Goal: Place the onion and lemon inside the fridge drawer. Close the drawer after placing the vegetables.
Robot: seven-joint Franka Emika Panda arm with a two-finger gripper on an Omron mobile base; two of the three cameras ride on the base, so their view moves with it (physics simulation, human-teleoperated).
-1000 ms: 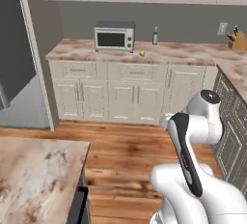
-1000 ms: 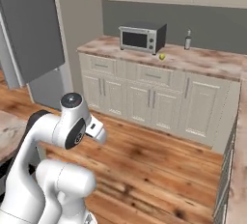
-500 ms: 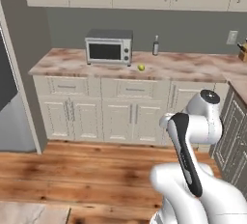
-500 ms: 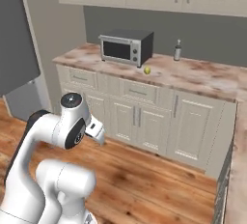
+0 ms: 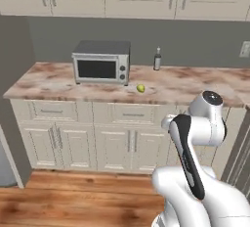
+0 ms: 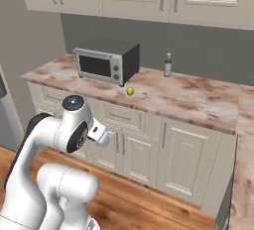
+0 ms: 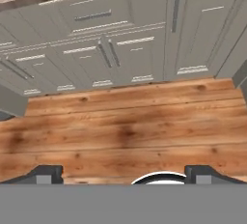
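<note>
The lemon is a small yellow-green oval lying on the marble counter, just right of the microwave; the right base view also has the lemon. My arm is folded close over the base, well short of the counter. In the hand view my gripper looks down at the wooden floor and the lower cabinet doors. Its two dark fingertips stand wide apart with nothing between them, so it is open. The onion and the fridge drawer are out of view.
A silver microwave and a small bottle stand on the counter. Cream cabinets run below it and above it. A tall grey panel rises at the left. Wooden floor lies between the base and the cabinets.
The whole scene has shifted as the base drove: the counter, microwave and lemon are now nearer and larger. The arm keeps its folded pose and the gripper stays open.
</note>
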